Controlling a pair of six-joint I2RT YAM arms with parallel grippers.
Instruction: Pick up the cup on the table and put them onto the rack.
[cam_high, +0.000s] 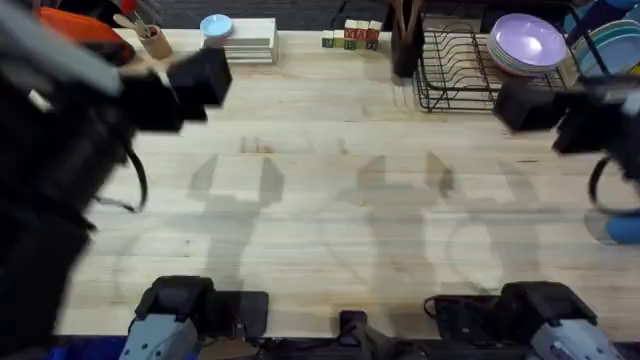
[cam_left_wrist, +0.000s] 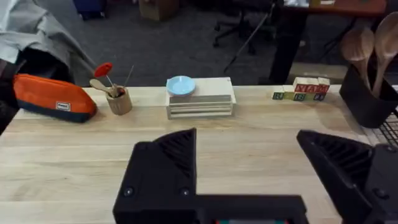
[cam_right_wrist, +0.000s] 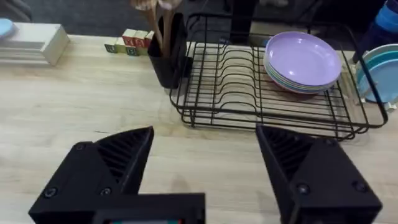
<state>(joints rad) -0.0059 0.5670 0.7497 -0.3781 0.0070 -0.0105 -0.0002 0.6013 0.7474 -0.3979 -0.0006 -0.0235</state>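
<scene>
Two grippers: both raised above the table (cam_high: 330, 230) and both empty.
Cup: a bright-blue cup (cam_high: 612, 228) at the right edge of the overhead view, partly cut off by the frame; whether it stands upright or lies on its side, and so its long axis, cannot be told.
Right gripper (cam_right_wrist: 205, 165): fingers spread wide with nothing between them; it faces the rack (cam_right_wrist: 267, 93).
Cup from right fingers: back toward the arm's base and out to the right side, apart from them; the wrist looks away from it.
Left gripper (cam_left_wrist: 261, 168): fingers spread wide, empty; ahead of it lie a stack of boards (cam_left_wrist: 200, 98) topped by a pale-blue dish (cam_left_wrist: 181, 85), an orange pouch (cam_left_wrist: 53, 98) and a small utensil pot (cam_left_wrist: 118, 99).
Nearer arm: the right one by far, judging from the overhead view; the left would have to cross the whole table.
Rack: just ahead of the right fingers, with lavender plates (cam_right_wrist: 303, 61) in its right part and a black utensil holder (cam_right_wrist: 169, 53) at its left end; bare wires lie between them.
Edges: the cup sits near the picture's edge, with no table edge seen close by.
Open room: bare wood stretches between cup and rack.
Coming move, as a judgement: the right arm must draw back and turn toward the cup.
</scene>
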